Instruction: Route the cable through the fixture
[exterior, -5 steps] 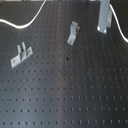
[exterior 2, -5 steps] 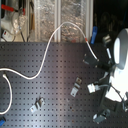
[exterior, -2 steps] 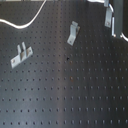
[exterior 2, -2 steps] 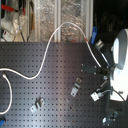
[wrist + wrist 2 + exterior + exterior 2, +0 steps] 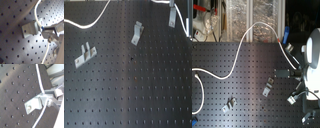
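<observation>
Where the black perforated board [image 5: 247, 80] carries three small metal brackets, the white cable [image 5: 239, 52] runs in a long curve across it in the second exterior view, from the board's left edge up over its far edge and down to the arm at the right edge. In the first wrist view the gripper [image 5: 46, 30] pinches the cable [image 5: 37, 18] between its fingertips, jaws closed on it, just beside a bracket [image 5: 31, 28]; cable touches or nearly touches the bracket's edge, contact not resolved. Second wrist view: cable [image 5: 40, 84] passes alongside the same bracket [image 5: 35, 104]. First exterior view: two other brackets, one near the board's left edge [image 5: 84, 55], one mid-board [image 5: 137, 33], both apart from the cable [image 5: 89, 22].
</observation>
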Available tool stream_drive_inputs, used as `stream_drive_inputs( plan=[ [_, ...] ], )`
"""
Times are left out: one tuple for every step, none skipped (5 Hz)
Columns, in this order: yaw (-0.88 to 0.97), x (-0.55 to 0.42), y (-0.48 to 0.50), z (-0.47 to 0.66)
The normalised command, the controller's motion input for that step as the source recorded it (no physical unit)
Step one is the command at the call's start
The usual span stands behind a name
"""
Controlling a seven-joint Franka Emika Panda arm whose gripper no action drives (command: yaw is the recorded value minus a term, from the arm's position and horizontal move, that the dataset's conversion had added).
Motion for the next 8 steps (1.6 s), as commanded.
stream_drive_inputs(
  plan=[
    [-0.06,-0.06,0.019,0.13],
    [0.08,-0.238,-0.02,0.24],
    [0.11,-0.242,-0.02,0.16],
    [0.03,-0.116,-0.064,0.17],
    [0.0,-0.141,-0.1,0.4],
    [0.0,-0.257,-0.099,0.39],
    [0.0,-0.261,-0.01,0.08],
    [0.0,-0.306,-0.008,0.14]
  ],
)
